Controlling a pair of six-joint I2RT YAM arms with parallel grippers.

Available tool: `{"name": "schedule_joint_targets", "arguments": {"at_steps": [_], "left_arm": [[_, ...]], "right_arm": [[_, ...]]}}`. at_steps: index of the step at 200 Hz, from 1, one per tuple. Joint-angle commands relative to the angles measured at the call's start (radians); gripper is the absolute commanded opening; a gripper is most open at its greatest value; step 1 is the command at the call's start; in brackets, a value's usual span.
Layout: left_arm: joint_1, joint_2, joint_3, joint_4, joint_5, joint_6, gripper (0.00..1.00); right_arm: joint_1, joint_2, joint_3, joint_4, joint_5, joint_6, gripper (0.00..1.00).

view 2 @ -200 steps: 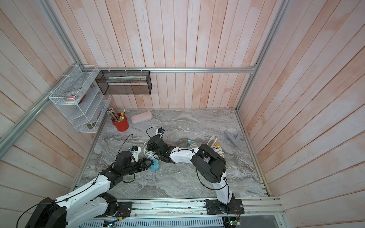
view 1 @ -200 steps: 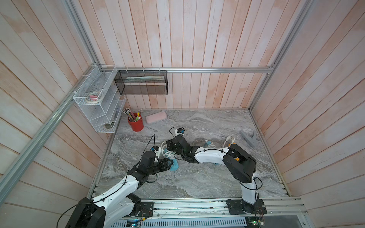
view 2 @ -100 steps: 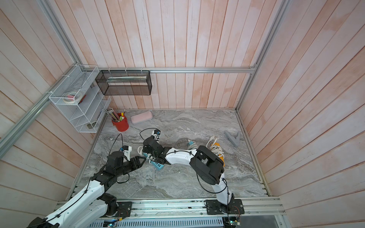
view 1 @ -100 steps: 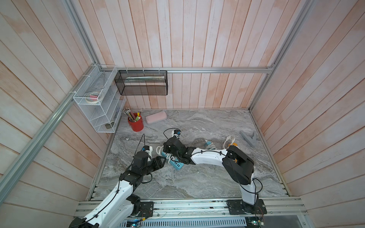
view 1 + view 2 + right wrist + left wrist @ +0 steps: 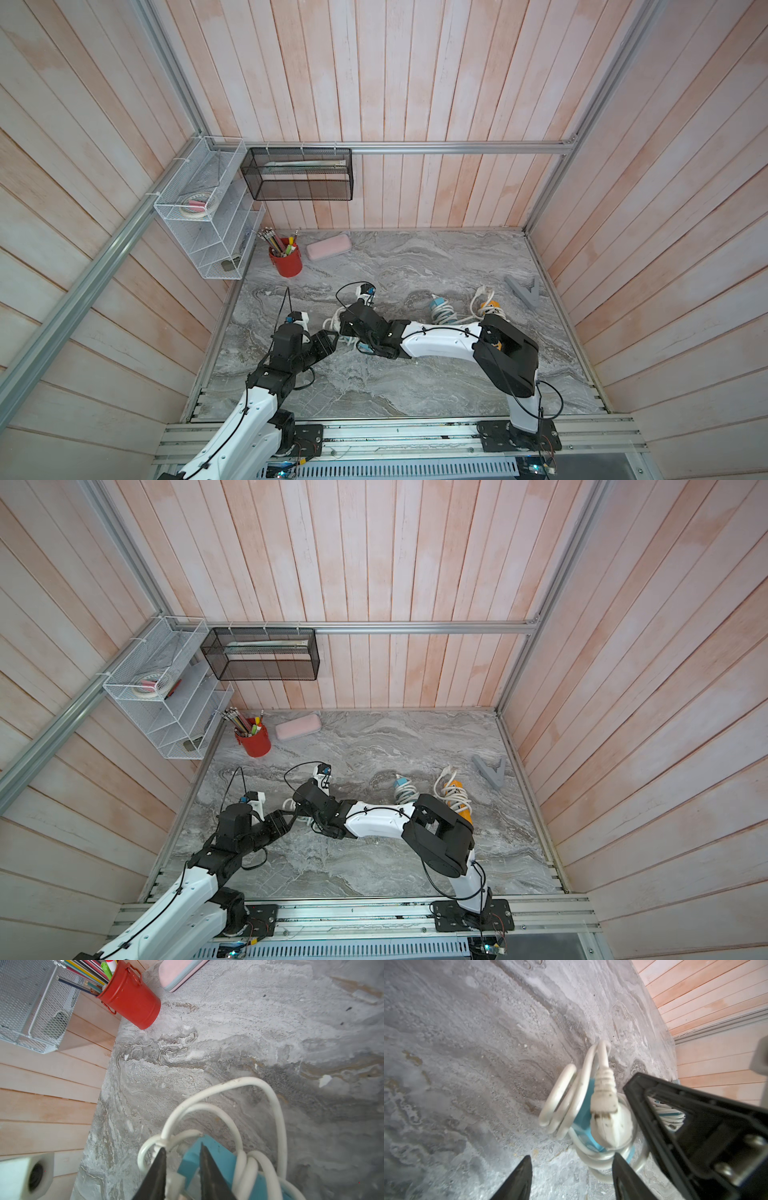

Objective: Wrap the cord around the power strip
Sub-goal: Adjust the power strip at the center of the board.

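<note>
Two grippers meet at smooth teal plastic strip (image 5: pixel 218 1159) wound in round white cord (image 5: pixel 571 1093): left gripper (image 5: pixel 572 1155) gapes empty; right gripper (image 5: pixel 182 1146) narrowly parted astride cord, hold unclear.

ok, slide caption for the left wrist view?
Open left claw near the blue power strip, white cord coiled around it, plug on top.

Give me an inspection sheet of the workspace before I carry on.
Surface: grey marble tabletop, no spills seen.
Job's things: blue power strip, white cord coiled around it, one loop standing slack.
Clutter: red pencil cup, pink case, grey V-shaped piece, two other wrapped strips, blue and orange.
Hands: left hand open beside the strip; right hand open over its end.
Cables: black wrist lead arcs above right arm.
Surroundings: white wire rack, black mesh basket, plank walls.
</note>
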Motion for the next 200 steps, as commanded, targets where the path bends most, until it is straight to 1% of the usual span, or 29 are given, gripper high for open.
{"name": "schedule_joint_targets", "arguments": {"at_steps": [1,21,38,55,68,87,111,124,148,157,169,185,200], "left_arm": [[0.005,0.008,-0.004,0.061,0.012,-0.005,0.62],[0.005,0.03,-0.021,0.096,0.011,-0.003,0.61],[0.004,0.055,-0.01,0.099,0.009,0.018,0.61],[0.004,0.068,-0.001,0.121,0.013,0.026,0.61],[0.004,0.098,0.006,0.152,0.024,0.033,0.6],[0.005,0.167,0.026,0.182,0.039,0.049,0.58],[0.005,0.236,0.061,0.22,0.057,0.071,0.57],[0.006,0.27,0.088,0.227,0.062,0.084,0.57],[0.006,0.337,0.123,0.266,0.08,0.102,0.57],[0.005,0.368,0.136,0.281,0.092,0.109,0.56],[0.005,0.412,0.159,0.301,0.109,0.12,0.56],[0.006,0.464,0.196,0.304,0.127,0.134,0.56],[0.006,0.476,0.238,0.271,0.131,0.16,0.56]], "right_arm": [[0.004,-0.043,-0.023,-0.052,0.001,-0.071,0.39],[-0.001,-0.081,-0.033,-0.071,-0.003,-0.146,0.46],[-0.023,-0.134,-0.061,-0.07,-0.051,-0.214,0.51],[-0.061,-0.177,-0.097,-0.082,-0.151,-0.295,0.59],[-0.094,-0.197,-0.123,-0.121,-0.234,-0.373,0.68],[-0.121,-0.211,-0.164,-0.188,-0.338,-0.507,0.79],[-0.118,-0.192,-0.152,-0.291,-0.403,-0.638,0.83],[-0.11,-0.178,-0.132,-0.324,-0.426,-0.673,0.83],[-0.096,-0.146,-0.116,-0.312,-0.451,-0.666,0.83],[-0.096,-0.129,-0.113,-0.289,-0.472,-0.643,0.81],[-0.096,-0.104,-0.109,-0.259,-0.51,-0.597,0.77],[-0.098,-0.077,-0.097,-0.251,-0.508,-0.516,0.74],[-0.107,-0.071,-0.104,-0.224,-0.516,-0.455,0.73]]}}
